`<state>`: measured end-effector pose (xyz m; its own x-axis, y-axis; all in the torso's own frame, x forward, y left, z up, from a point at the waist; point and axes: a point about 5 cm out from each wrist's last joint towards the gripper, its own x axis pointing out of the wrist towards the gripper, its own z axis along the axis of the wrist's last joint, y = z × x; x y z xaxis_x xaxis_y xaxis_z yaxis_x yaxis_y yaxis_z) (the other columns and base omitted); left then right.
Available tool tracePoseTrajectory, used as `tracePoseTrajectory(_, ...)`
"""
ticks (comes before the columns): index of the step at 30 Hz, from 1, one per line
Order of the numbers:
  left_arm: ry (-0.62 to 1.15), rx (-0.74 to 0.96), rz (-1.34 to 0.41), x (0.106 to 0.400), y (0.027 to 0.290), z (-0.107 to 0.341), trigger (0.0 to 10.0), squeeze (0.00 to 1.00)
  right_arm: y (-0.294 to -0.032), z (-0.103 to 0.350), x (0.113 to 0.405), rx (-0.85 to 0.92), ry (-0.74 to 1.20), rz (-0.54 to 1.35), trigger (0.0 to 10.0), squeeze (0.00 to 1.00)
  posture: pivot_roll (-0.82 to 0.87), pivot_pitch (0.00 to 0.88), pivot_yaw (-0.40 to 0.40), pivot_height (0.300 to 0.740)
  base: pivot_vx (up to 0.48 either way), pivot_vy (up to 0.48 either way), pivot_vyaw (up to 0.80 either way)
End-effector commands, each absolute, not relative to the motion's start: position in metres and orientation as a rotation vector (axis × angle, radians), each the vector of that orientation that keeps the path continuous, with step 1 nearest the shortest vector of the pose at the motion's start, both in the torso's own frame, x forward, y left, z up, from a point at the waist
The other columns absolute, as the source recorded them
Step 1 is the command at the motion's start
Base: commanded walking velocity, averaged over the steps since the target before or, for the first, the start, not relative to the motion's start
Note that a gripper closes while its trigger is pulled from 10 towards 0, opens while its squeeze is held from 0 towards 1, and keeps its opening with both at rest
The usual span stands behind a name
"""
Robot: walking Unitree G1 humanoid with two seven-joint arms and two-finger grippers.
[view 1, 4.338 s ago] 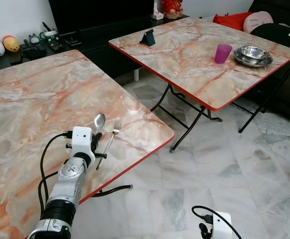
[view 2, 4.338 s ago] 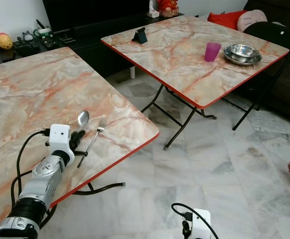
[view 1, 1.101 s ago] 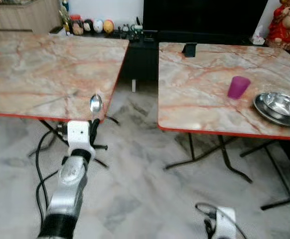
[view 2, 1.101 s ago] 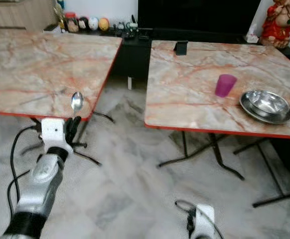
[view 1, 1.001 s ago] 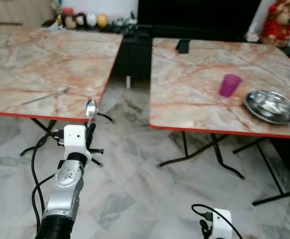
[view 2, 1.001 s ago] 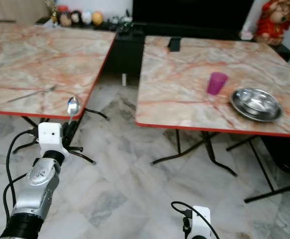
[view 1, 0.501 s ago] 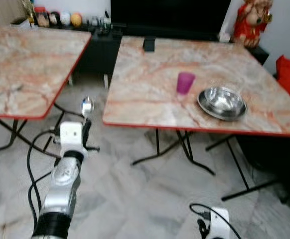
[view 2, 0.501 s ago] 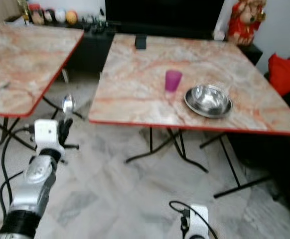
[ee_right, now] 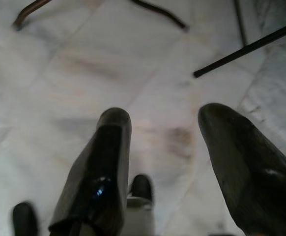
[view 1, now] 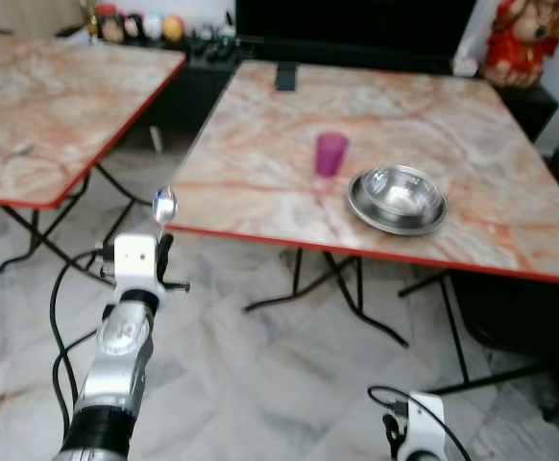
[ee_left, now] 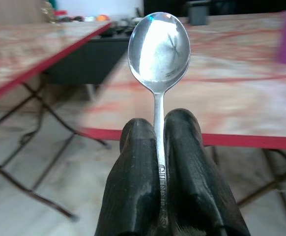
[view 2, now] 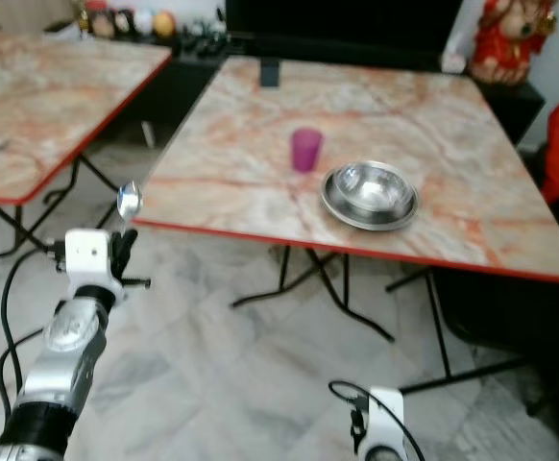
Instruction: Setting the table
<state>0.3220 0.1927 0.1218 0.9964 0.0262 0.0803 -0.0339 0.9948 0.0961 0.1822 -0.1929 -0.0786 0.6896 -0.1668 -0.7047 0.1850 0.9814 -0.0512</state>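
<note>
- Left end effector (view 1: 164, 252) raised in front of robot, over the floor, short of the near edge of the right-hand desk (view 1: 510, 206). Fingers (ee_left: 139, 187) pressed tight w/ the spoon (view 1: 164, 205) handle pinched btwn them.
- Spoon upright, bowl at top & above the fingertips; in left wrist view the bowl (ee_left: 158, 51) is shiny, handle runs down into the gap btwn the two black fingers.
- Spoon apart from both desks, held in air just off the red rim of the right-hand desk, near its left corner.
- Right-hand desk: marble-look top w/ red edge, folding black legs. On it: purple cup (view 1: 331, 154) approx. mid-top, steel bowl (view 1: 398, 197) just beside the cup on its right, not touching. Small dark stand (view 1: 286, 76) at the far edge.
- Left-hand desk (view 1: 30, 115): same marble top & red rim, well apart from the spoon.
- Right end effector (ee_right: 162, 147) hangs low by the robot's right side, pointing at the pale marble floor (view 1: 260, 384); fingers spread wide, nothing btwn them.
- Dark TV unit along the back wall w/ small figurines (view 1: 131, 26) on it; red statue (view 1: 518, 43) at back right.
- Head views a bit blurred.
</note>
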Motion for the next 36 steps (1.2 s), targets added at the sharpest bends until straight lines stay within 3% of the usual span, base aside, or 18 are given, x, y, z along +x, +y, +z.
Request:
tracePoseTrajectory(1, -0.091, 0.1, 0.004, 0.323, 0.187, 0.123, 10.0, 0.0, -0.199, -0.079, 0.179, 0.024, 0.786, -0.223, 10.0, 0.0, 0.02, 0.0, -0.042, 0.74, 0.0, -0.435, 0.0)
tracePoseTrajectory(16, -0.089, 0.097, -0.046, 0.323, 0.181, 0.121, 10.0, 0.0, -0.201, -0.078, 0.179, 0.041, 0.771, -0.248, 10.0, 0.0, 0.02, 0.0, -0.041, 0.74, 0.0, -0.436, 0.0)
tracePoseTrajectory(30, -0.089, 0.208, -0.077, 0.322, 0.195, 0.126, 10.0, 0.0, -0.203, -0.077, 0.179, 0.042, 0.758, -0.263, 10.0, 0.0, 0.03, 0.0, -0.037, 0.74, 0.0, -0.436, 0.0)
tracePoseTrajectory(36, -0.09, 0.21, -0.158, 0.322, 0.185, 0.126, 10.0, 0.0, -0.204, -0.076, 0.18, 0.042, 0.751, -0.272, 10.0, 0.0, 0.02, 0.0, -0.038, 0.74, 0.0, -0.423, 0.0)
